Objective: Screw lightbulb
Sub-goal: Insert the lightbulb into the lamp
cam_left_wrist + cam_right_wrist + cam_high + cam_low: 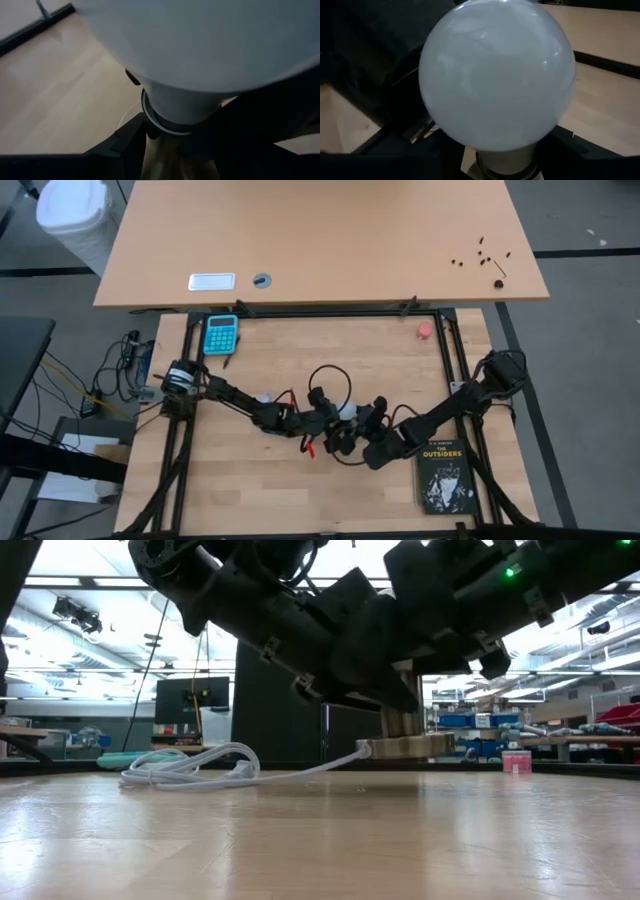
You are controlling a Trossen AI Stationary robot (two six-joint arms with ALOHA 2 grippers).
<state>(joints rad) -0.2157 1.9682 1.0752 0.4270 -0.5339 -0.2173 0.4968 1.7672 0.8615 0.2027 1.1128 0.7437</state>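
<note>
The white frosted lightbulb (347, 410) is held upright above the table's middle, between my two grippers. Its globe fills the right wrist view (497, 75) and the top of the left wrist view (200, 40). Its neck (180, 107) goes down into the round socket disc (410, 747). The socket's white cord (190, 768) lies coiled on the table to the left. My left gripper (328, 420) comes from the left and my right gripper (366, 425) from the right. Both are low and closed in around the bulb's lower part. My left gripper has its fingers (125, 145) on either side of the socket (170, 160), just below the bulb's neck ring. It comes slanting down from the table's left. The bulb's globe hides most of the contact. My right gripper has its fingers (590, 155) on either side of the bulb's neck (505, 167), under the globe. It comes slanting from the table's right. The globe stands upright above the fingers and hides where they meet the neck.
A black book (443, 475) lies at the near right, close under my right arm. A teal calculator (221, 332) lies at the far left and a small pink-red round object (425, 330) at the far right. A black frame (450, 350) borders the work area.
</note>
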